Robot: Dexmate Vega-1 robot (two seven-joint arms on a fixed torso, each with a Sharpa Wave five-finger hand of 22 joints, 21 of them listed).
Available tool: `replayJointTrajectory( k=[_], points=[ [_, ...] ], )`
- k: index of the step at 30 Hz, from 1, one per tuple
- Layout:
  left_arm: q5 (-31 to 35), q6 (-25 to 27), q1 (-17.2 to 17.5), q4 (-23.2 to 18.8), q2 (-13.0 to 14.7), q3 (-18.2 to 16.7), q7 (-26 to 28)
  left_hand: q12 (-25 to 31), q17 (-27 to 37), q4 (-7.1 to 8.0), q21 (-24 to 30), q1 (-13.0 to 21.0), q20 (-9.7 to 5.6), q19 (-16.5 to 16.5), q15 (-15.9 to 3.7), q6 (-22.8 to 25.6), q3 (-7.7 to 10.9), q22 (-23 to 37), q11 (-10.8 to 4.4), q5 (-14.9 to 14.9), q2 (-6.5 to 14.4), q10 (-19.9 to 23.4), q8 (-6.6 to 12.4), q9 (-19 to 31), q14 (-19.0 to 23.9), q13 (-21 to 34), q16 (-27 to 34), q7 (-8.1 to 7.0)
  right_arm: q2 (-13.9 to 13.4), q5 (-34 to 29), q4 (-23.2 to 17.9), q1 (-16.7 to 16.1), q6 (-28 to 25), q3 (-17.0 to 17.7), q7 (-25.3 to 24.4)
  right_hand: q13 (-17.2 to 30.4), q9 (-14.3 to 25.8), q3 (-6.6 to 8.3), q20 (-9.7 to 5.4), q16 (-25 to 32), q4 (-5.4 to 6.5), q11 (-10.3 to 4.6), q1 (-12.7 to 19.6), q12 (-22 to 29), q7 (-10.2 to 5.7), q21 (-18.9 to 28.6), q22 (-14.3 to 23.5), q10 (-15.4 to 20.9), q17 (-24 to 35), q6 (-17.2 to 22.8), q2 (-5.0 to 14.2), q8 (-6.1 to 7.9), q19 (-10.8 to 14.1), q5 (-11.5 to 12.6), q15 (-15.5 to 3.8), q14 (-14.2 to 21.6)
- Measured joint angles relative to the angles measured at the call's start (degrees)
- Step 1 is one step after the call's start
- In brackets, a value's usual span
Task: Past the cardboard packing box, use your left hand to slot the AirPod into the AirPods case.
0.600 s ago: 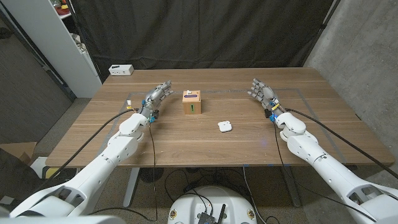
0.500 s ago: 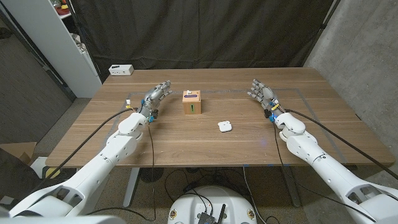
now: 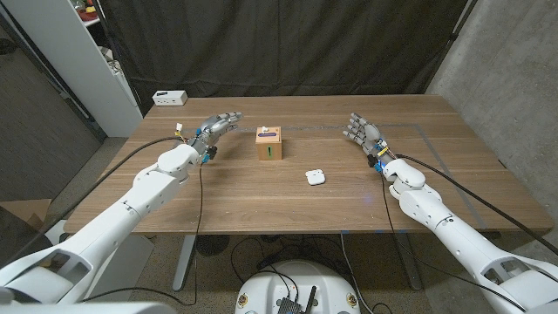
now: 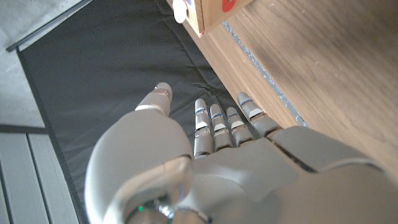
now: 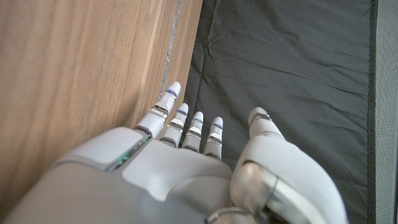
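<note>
The small white glossy AirPod (image 3: 263, 132), perched on the brown cardboard packing box (image 3: 268, 146) just beside the empty, spread-fingered left hand (image 3: 216, 127), is judged light, slippery, and best pinched by its sides.

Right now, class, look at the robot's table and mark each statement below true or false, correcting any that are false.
1. The left hand holds the AirPod. False: its fingers are apart and hold nothing.
2. A small white object, apparently the AirPod, sits on top of the cardboard box. True.
3. The AirPods case lies on the table, nearer the robot than the box. True.
4. The right hand rests on the AirPods case. False: it is apart from the case, further back on the table.
5. A white device sits at the table's far left corner. True.
</note>
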Motion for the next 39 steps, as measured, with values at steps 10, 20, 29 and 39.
replayJointTrajectory(
  k=[10,20,29,39],
  points=[
    [7.5,10.6,-4.0,-7.1,6.3,3.0,-0.3,0.3,0.0,-2.26,-1.5,2.1,0.64,-0.8,-0.17,6.3,-0.55,0.0,-0.45,0.2,-0.5,-0.5,2.25,1.4,-1.3,-1.0,0.0,-1.4,-0.5,0.3,-1.8,-1.6,0.3,0.3,-0.3,0.3,0.0,-0.24,0.0,0.0,-0.24,0.64,0.0,0.0,-1.76,-1.3,0.0,0.3,0.0,-0.2,0.0,0.0,0.0,0.0,-0.22,0.3],
    [14.6,17.7,-7.6,-11.9,9.7,6.0,-3.0,0.3,0.0,-2.9,-2.1,3.3,1.03,-1.2,-0.5,9.3,-0.7,0.0,-0.74,0.4,0.0,-0.7,3.56,2.3,-1.6,-1.4,0.0,-2.17,-1.4,0.8,-3.3,-3.1,0.2,0.8,-0.4,0.3,0.0,-0.48,0.0,0.0,-0.47,0.99,0.0,0.4,-1.71,-2.1,0.3,0.6,0.3,0.4,0.0,0.44,0.0,0.0,0.04,0.6],
    [22.2,25.1,-13.0,-17.9,12.8,10.2,-7.4,0.3,0.0,-3.14,-2.4,3.7,1.12,-1.5,-1.12,9.9,-0.94,0.2,-1.47,0.4,-0.4,-1.5,3.95,3.2,-2.2,-1.8,0.0,-2.79,-2.4,1.9,-4.4,-4.2,-0.1,1.0,0.6,0.5,0.0,-0.48,-0.11,0.0,-0.47,1.3,-0.2,0.4,1.29,-2.6,0.3,0.9,0.3,0.4,0.23,0.44,0.5,0.0,0.05,0.7],
    [32.5,32.7,-21.7,-25.7,15.3,17.2,-15.4,0.3,0.0,-3.2,-2.8,4.7,0.82,-1.8,-1.42,10.2,-1.84,0.3,-1.74,0.4,-0.1,-1.7,4.49,4.8,-2.5,-2.4,0.0,-3.55,-3.4,3.6,-5.0,-4.8,-2.4,0.7,3.4,0.5,0.0,-0.48,0.1,0.0,-0.47,1.3,-0.2,0.4,2.02,-2.9,0.3,0.9,0.3,0.5,0.23,0.44,0.7,0.2,0.06,0.7]
  ],
)
